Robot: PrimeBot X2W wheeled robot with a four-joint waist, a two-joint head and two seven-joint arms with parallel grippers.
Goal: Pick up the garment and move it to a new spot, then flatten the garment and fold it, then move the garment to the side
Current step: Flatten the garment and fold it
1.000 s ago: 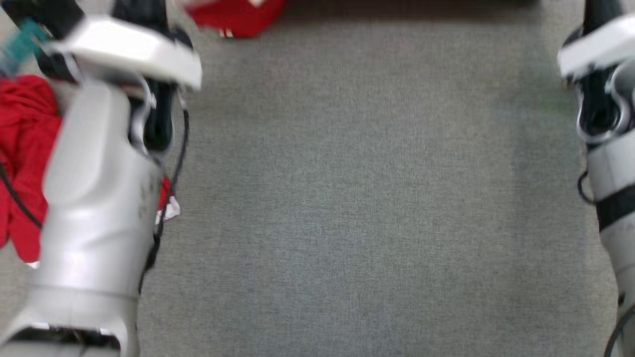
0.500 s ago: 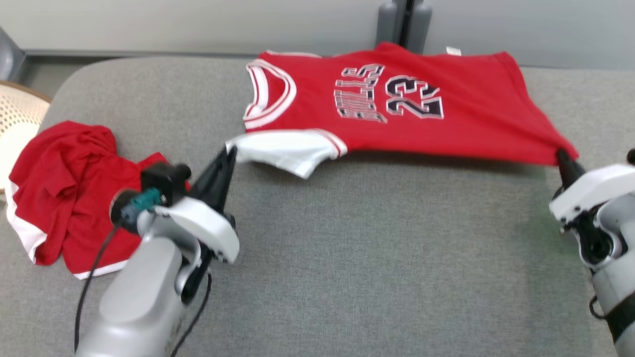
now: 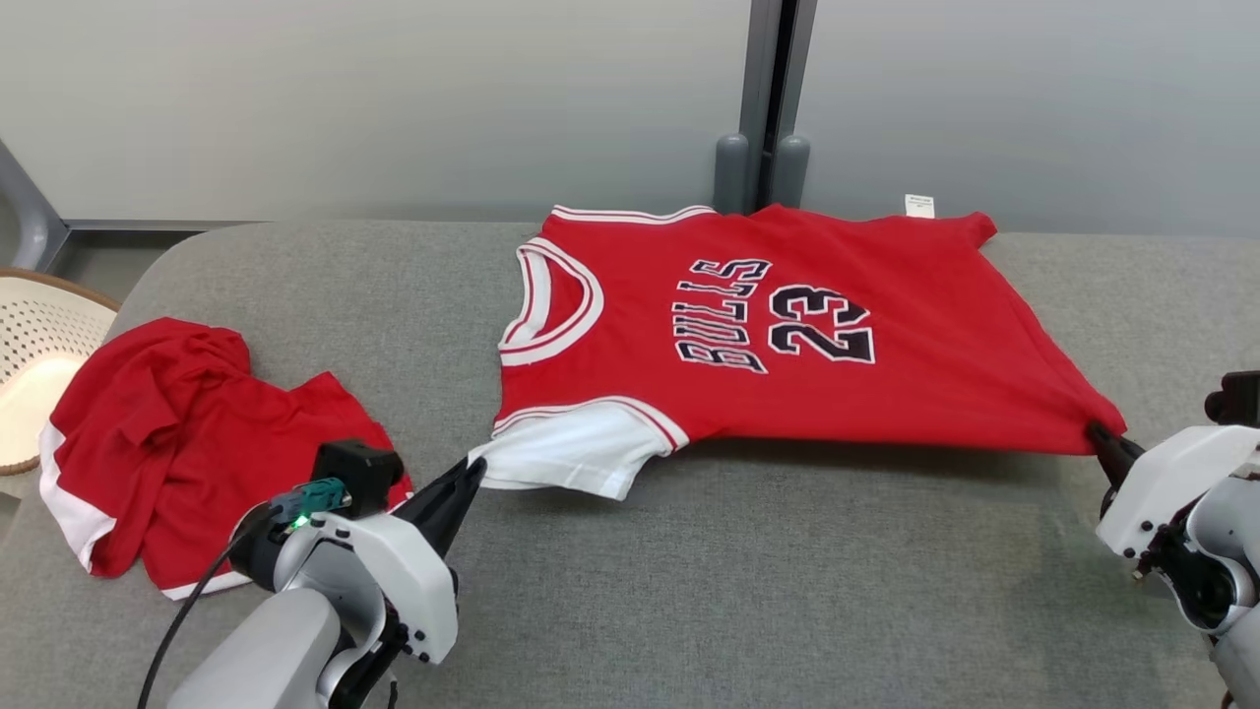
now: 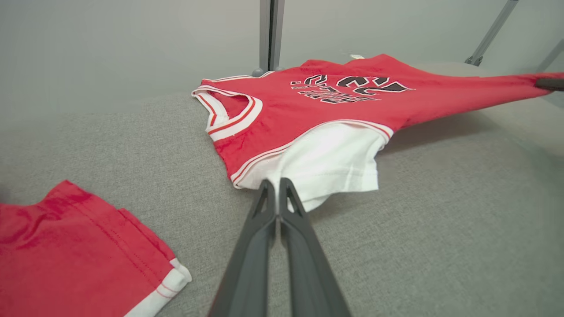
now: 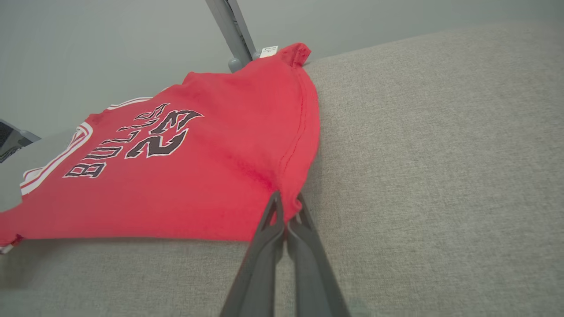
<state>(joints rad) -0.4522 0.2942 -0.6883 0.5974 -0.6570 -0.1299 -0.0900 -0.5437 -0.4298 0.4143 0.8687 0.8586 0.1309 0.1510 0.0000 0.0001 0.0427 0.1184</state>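
Observation:
The garment [image 3: 787, 335] is a red jersey printed "BULLS 23" with a white sleeve, spread across the back of the grey cushion [image 3: 787, 591]. Its near edge hangs a little above the surface, stretched between my two grippers. My left gripper [image 3: 472, 469] is shut on the edge of the white sleeve [image 4: 330, 163]. In the left wrist view the closed fingertips [image 4: 266, 193] meet at the sleeve's hem. My right gripper [image 3: 1097, 433] is shut on the garment's red bottom corner [image 5: 282, 176]. In the right wrist view the cloth [image 5: 176, 176] fans away from that pinch.
A second red garment [image 3: 197, 443] with white trim lies crumpled at the cushion's left end, beside my left arm. A white perforated basket [image 3: 39, 345] stands past the left edge. A grey post [image 3: 763, 98] and a wall rise behind the cushion.
The head camera has tilted up from the bare cushion, bringing the whole jersey and wall into view. Both grippers stay shut on the same sleeve and corner.

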